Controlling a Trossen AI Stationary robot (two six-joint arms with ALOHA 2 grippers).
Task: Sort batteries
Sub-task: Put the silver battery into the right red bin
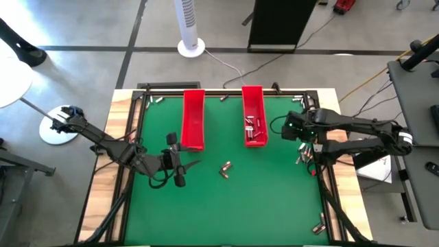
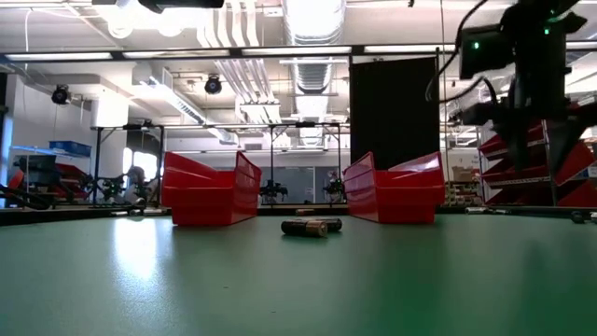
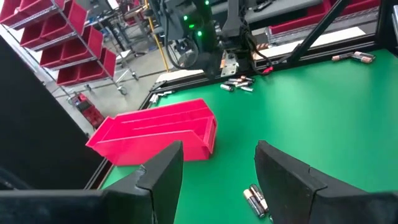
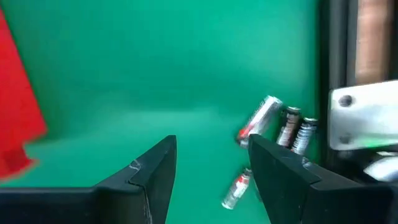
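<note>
My right gripper (image 1: 300,134) hangs above the green felt table top (image 1: 226,206), just off the right red rectangular plastic tray (image 1: 254,115), between that tray and the table's black frame edge. Its two dark fingers (image 4: 146,171) stand apart with nothing between them; green surface and a loose battery on it show in the gap. Just beyond my right fingertips lies a cluster of small silvery cylinder batteries (image 4: 283,127), some with red bands, close to the frame on the side away from the right tray.

My left gripper (image 1: 180,165) sits near the front end of the left red rectangular plastic tray (image 1: 193,120), fingers (image 3: 163,171) spread, holding nothing. Three dark-and-silver loose batteries (image 1: 225,168) lie on the felt a little in front of the right tray, between my two grippers; in the left wrist view they show just past my fingertips (image 3: 255,200).

Several small silvery batteries in the right tray (image 1: 254,129) sit at its front end. The left tray looks bare inside. More stray batteries (image 1: 319,225) lie by the frame well in front of the right tray.
</note>
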